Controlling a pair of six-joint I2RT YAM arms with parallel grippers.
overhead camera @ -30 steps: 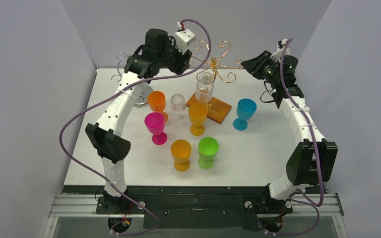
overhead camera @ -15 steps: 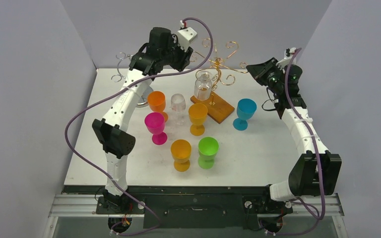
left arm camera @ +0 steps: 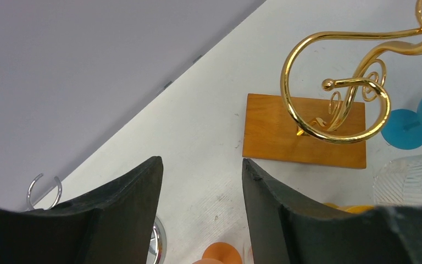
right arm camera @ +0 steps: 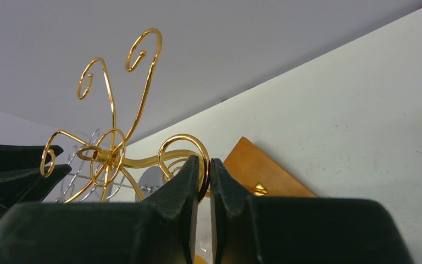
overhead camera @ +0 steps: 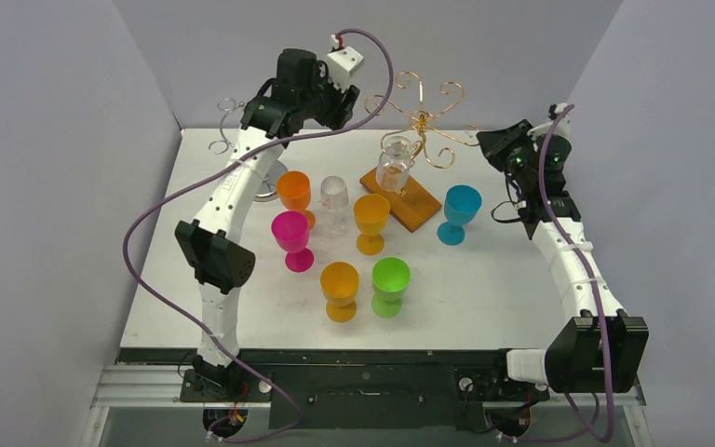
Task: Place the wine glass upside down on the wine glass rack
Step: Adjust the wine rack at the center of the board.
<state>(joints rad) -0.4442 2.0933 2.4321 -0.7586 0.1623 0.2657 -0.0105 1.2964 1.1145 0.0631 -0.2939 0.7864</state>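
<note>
The gold wire wine glass rack (overhead camera: 421, 119) on its wooden base (overhead camera: 408, 199) leans toward the right. A clear wine glass (overhead camera: 394, 168) hangs upside down from it. My right gripper (overhead camera: 480, 138) is shut on one gold loop of the rack (right arm camera: 112, 155), pinched between the fingertips of the gripper (right arm camera: 204, 165). My left gripper (overhead camera: 354, 101) is open and empty, above and left of the rack. In its wrist view the gripper (left arm camera: 202, 165) looks down on a gold hook (left arm camera: 329, 88), the base (left arm camera: 286, 129) and the hanging glass (left arm camera: 412, 179).
A second clear glass (overhead camera: 334, 196) stands among coloured goblets: orange (overhead camera: 293, 191), pink (overhead camera: 290, 233), yellow (overhead camera: 370, 216), orange (overhead camera: 340, 284), green (overhead camera: 391, 279), blue (overhead camera: 462, 207). A silver wire rack (overhead camera: 228, 126) stands at the back left. Grey walls enclose the table.
My right gripper has drawn back to the right with the gold loop in it. The rack has tipped and shifted right, and the hanging glass has swung with it. The left gripper has moved slightly.
</note>
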